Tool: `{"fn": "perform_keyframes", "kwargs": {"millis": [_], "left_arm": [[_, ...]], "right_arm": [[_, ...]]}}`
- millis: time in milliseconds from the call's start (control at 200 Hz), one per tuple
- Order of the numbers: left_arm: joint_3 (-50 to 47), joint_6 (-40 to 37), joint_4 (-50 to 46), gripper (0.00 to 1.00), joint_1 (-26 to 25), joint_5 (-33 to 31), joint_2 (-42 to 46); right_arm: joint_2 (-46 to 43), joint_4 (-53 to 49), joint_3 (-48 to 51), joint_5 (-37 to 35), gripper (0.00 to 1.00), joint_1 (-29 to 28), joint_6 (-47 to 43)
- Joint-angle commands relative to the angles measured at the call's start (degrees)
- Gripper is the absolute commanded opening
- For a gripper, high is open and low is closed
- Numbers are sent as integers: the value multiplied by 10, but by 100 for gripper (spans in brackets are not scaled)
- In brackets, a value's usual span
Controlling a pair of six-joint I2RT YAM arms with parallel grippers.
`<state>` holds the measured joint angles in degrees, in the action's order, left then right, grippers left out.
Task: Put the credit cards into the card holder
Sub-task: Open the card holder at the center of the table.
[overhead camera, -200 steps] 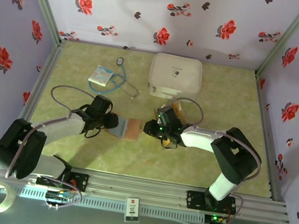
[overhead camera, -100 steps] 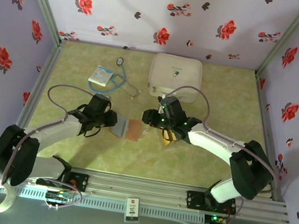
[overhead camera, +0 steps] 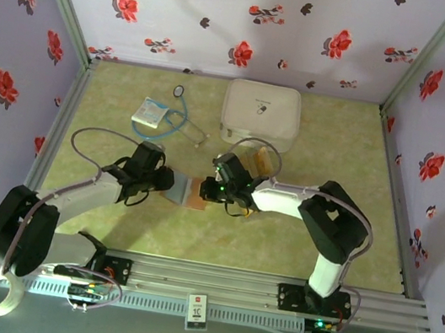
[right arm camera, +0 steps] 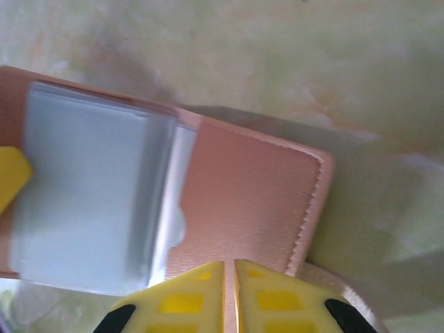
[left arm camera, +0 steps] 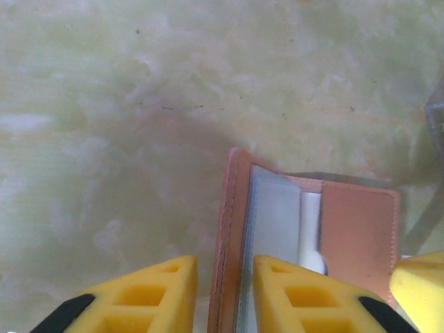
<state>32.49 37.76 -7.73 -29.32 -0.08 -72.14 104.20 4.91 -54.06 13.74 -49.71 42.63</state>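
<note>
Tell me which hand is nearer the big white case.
Right. The right hand sits over the right flap of the wallet, just in front of the white case; the left hand is over its left flap, farther off to the left.

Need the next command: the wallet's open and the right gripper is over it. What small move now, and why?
Probably lift the right gripper over to the cards: its fingers look shut with no card visible, while the left gripper straddles the cover of the open wallet.

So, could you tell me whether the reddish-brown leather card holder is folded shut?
No, the reddish-brown leather card holder lies spread open, with its greyish inner pockets exposed.
</note>
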Motion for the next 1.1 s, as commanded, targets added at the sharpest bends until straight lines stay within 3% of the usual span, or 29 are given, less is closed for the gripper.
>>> {"fn": "perform_keyframes", "kwargs": {"millis": [0,195,415,510,650,925,1095], "left_arm": [[-18,0,8,30,-2,-20,6],[-36,6,23,33,13,-22,7],[-44,5,57,56,16,9,43],[-51,11,75,58,21,26,51],[-67,29,109,54,39,56,50],[-93,58,154,33,67,91,56],[-94,61,154,32,71,91,61]], "right_arm": [[16,41,22,2,9,0,17],[25,56,43,-4,8,1,28],[29,55,45,-4,7,3,29],[33,54,43,-4,7,5,29],[39,54,43,-4,7,5,29],[43,52,44,-4,7,8,26],[47,54,44,-3,7,10,25]]}}
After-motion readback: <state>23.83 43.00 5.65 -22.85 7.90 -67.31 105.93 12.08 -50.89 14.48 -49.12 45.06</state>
